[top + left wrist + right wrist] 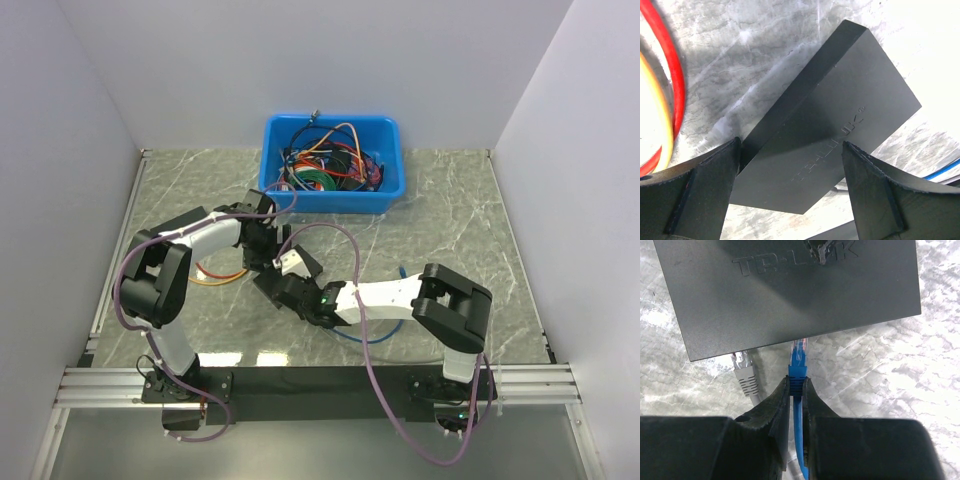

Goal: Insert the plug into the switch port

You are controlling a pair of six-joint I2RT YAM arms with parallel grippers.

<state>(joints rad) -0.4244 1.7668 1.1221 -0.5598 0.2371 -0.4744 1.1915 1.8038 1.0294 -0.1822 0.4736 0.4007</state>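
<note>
Perhaps at hidden switch port: plug (799,354) in tight right hand (796,386); left hand (791,146) wide.

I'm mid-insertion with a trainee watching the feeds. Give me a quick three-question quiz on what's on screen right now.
1. True or false: the right gripper is shut on the blue cable just behind the plug.
2. In the right wrist view, what lies just left of the plug? A: a gray-booted connector. B: an orange connector. C: a screwdriver.
3. Fill in: the left gripper has its fingers on either side of the black ____.
Key: 1 true; 2 A; 3 switch.
</note>
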